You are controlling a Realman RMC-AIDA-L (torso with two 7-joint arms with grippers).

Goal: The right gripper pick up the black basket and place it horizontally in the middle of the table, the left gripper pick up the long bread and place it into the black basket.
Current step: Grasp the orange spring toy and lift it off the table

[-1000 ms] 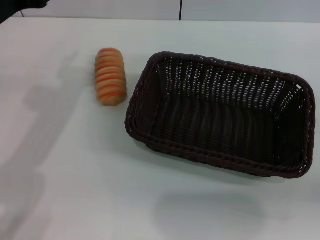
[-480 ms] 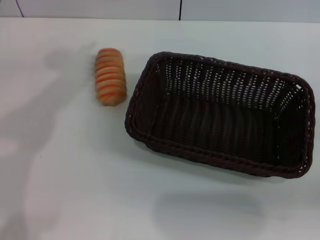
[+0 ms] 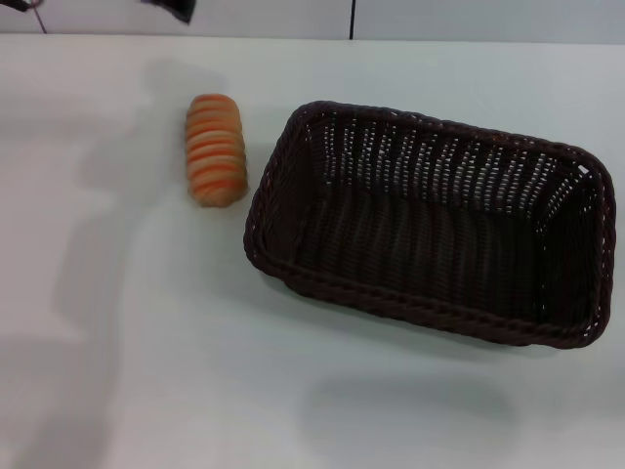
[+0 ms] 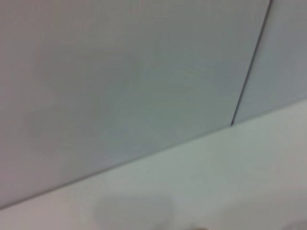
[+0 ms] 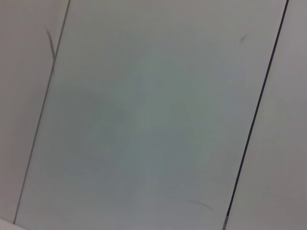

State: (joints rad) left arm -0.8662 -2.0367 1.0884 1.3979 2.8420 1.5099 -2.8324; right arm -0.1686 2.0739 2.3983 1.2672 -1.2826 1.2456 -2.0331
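The black basket (image 3: pixel 430 230) lies lengthwise across the white table (image 3: pixel 146 371), right of centre, with nothing inside it. The long bread (image 3: pixel 215 149) rests on the table just left of the basket, ridged side up and not touching it. A dark piece of my left gripper (image 3: pixel 168 9) pokes in at the head view's top edge, beyond the bread and well apart from it. My right gripper is out of view. Both wrist views show neither bread nor basket.
A pale panelled wall (image 3: pixel 439 15) with a dark vertical seam runs behind the table's far edge. The left wrist view shows that wall (image 4: pixel 120 72) above a strip of tabletop (image 4: pixel 230 191). Only wall panels (image 5: pixel 153 115) show in the right wrist view.
The dark part of my left arm has shifted rightward along the top edge, and its shadow on the table has moved closer to the bread. Bread and basket have not moved.
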